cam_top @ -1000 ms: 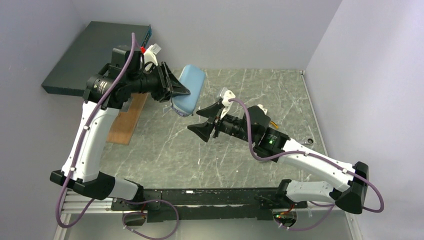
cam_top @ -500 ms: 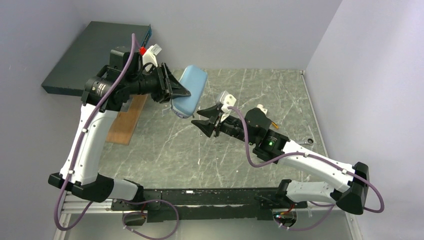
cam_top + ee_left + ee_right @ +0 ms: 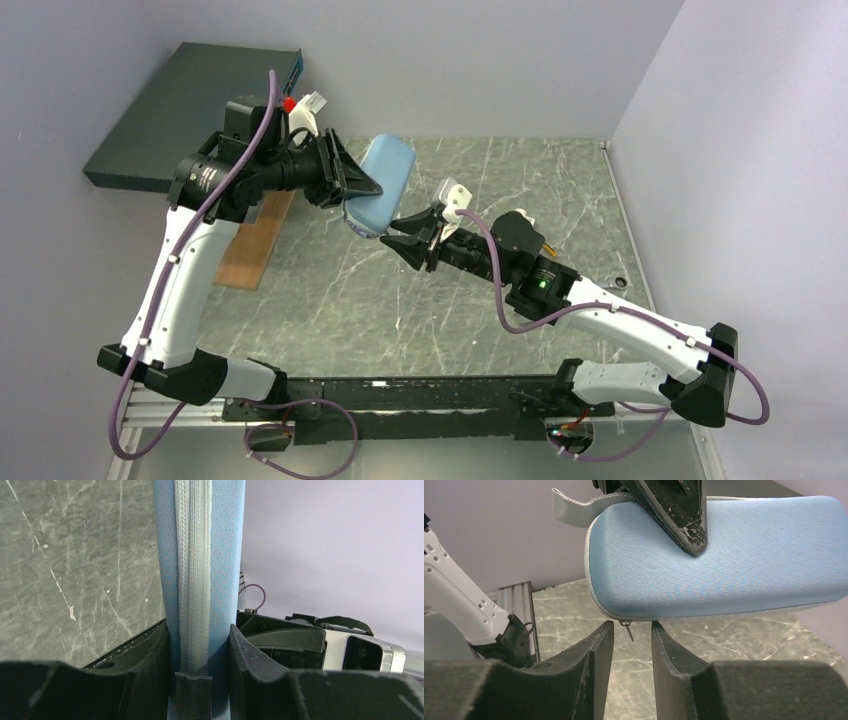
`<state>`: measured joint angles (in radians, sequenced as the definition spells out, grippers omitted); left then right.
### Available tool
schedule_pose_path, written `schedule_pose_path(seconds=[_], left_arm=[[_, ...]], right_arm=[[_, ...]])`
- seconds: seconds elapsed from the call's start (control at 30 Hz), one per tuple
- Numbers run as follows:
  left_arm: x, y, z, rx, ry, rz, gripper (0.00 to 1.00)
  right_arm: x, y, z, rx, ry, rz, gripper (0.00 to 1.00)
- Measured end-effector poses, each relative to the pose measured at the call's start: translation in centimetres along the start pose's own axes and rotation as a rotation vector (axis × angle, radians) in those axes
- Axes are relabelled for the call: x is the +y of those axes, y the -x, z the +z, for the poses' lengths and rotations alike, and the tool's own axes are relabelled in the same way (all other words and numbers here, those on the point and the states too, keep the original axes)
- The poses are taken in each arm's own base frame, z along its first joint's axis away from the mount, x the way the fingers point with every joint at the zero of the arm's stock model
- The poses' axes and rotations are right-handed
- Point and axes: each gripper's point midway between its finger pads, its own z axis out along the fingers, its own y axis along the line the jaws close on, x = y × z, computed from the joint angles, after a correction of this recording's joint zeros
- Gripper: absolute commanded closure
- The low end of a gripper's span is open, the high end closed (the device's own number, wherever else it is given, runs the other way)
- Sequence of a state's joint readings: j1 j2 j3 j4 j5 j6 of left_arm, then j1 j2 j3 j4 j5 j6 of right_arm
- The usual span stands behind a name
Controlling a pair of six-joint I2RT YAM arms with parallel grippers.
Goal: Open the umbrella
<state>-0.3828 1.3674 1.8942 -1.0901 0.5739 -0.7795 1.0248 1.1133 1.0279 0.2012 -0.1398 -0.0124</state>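
Observation:
The umbrella shows as a flat slate-blue zipped pouch (image 3: 381,181), held in the air over the table's back left. My left gripper (image 3: 362,190) is shut on the umbrella pouch, its fingers clamping both flat faces with the grey zip band (image 3: 194,580) running between them. My right gripper (image 3: 398,234) is open just below the pouch's lower edge. In the right wrist view the pouch (image 3: 724,560) fills the top, and its small metal zip pull (image 3: 628,628) hangs between my open fingertips (image 3: 606,635) without touching them. A grey strap loop (image 3: 574,507) sticks out at the pouch's end.
A large dark teal flat box (image 3: 185,105) lies at the back left corner. A brown wooden board (image 3: 255,240) lies on the marble table (image 3: 520,180) under my left arm. Grey walls close the back and right sides.
My right gripper has stayed almost still, its tips under the pouch's lower edge, and its jaws have narrowed. My left gripper has kept hold of the pouch, almost still.

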Motion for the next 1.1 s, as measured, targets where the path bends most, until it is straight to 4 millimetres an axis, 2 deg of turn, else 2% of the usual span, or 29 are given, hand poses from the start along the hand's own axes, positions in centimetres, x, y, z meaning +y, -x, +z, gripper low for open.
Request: schedule_pose_path(seconds=[0.17, 0.53, 0.9, 1.1], left_arm=[[-0.05, 0.13, 0.09, -0.004, -0.004, 0.004, 1.00], [-0.13, 0.23, 0.11, -0.008, -0.008, 0.007, 1.00], [0.23, 0.12, 0.41, -0.005, -0.005, 0.004, 1.00], [0.24, 0.12, 0.44, -0.005, -0.005, 0.004, 1.00]], right_arm=[[0.05, -0.28, -0.03, 0.011, 0.001, 0.002, 0.66], [0.11, -0.44, 0.03, 0.015, 0.002, 0.003, 0.77], [0.09, -0.94, 0.28, 0.028, 0.001, 0.005, 0.80], [-0.04, -0.94, 0.28, 0.028, -0.005, 0.005, 0.91]])
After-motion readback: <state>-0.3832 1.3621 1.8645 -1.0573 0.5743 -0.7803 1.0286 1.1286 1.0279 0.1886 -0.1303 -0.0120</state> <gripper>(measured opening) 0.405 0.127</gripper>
